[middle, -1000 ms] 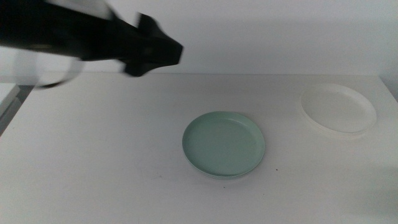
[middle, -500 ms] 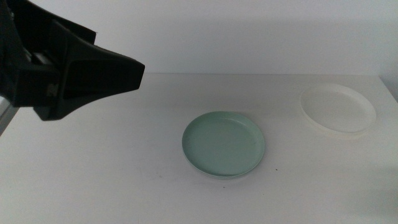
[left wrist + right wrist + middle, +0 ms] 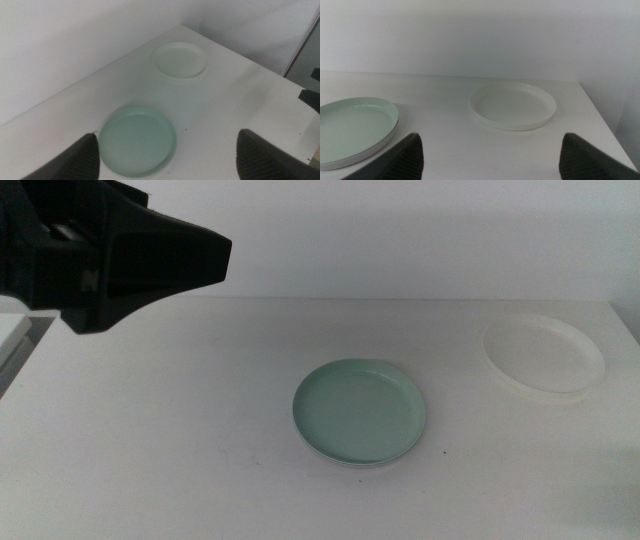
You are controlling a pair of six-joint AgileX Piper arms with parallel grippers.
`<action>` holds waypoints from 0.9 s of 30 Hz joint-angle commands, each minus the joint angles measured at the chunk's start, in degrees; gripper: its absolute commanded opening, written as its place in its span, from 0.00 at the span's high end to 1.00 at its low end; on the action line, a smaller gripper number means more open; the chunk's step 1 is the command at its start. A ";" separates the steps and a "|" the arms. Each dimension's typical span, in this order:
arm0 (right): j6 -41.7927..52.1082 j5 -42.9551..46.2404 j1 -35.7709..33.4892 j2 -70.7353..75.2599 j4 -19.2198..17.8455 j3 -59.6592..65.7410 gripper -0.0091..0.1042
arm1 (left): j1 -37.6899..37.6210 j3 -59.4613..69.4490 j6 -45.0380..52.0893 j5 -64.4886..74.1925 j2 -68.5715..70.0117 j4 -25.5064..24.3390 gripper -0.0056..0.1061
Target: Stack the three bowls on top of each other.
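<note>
A mint green bowl [image 3: 360, 412] lies at the table's middle. A thin paler rim [image 3: 352, 464] shows under its near edge, like another bowl nested below it. The white bowl [image 3: 545, 352] sits alone at the far right. My left gripper [image 3: 200, 265] hangs high over the table's far left, close to the middle camera and well away from both bowls. In the left wrist view the left gripper [image 3: 167, 137] is open and empty, with the green bowl [image 3: 137, 141] and white bowl [image 3: 180, 60] beyond. The right gripper [image 3: 491, 137] is open, facing the white bowl [image 3: 513, 105] and green bowl [image 3: 352, 127].
The white table [image 3: 180, 430] ends at a pale wall behind. Its left edge [image 3: 20, 355] drops off beside the left arm. A metal post [image 3: 302, 42] stands past the table's corner in the left wrist view.
The left arm has drawn back from above the table's far middle to the far left, looming larger in the middle view. Neither the green nor the white bowl has moved.
</note>
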State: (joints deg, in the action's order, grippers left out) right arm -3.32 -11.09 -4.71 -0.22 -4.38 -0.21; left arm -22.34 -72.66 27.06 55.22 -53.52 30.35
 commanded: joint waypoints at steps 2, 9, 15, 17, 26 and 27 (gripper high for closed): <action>0.39 5.23 0.20 0.22 -1.99 0.21 0.20 | 0.06 0.01 -0.29 -0.64 0.17 0.07 0.11; -10.19 -5.89 0.20 -8.75 -1.54 -14.72 0.20 | 0.06 0.01 -0.29 -0.64 0.17 0.07 0.11; -13.73 -37.38 0.20 -29.95 1.77 -40.04 0.20 | 0.06 0.01 -0.29 -0.64 0.17 0.07 0.11; -13.73 -43.68 0.20 -34.09 1.27 -45.22 0.20 | 0.06 0.01 -0.29 -0.64 0.17 0.07 0.11; -13.36 -44.56 0.20 -42.92 4.96 -50.65 0.20 | 0.06 0.01 -0.29 -0.64 0.17 0.07 0.11; -14.08 -44.80 0.20 -43.66 4.38 -50.65 0.20 | 0.06 0.01 -0.29 -0.64 0.17 0.07 0.11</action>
State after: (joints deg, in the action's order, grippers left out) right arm -17.13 -55.24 -4.71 -43.21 0.32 -50.41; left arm -22.34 -72.66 27.06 55.09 -53.49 30.14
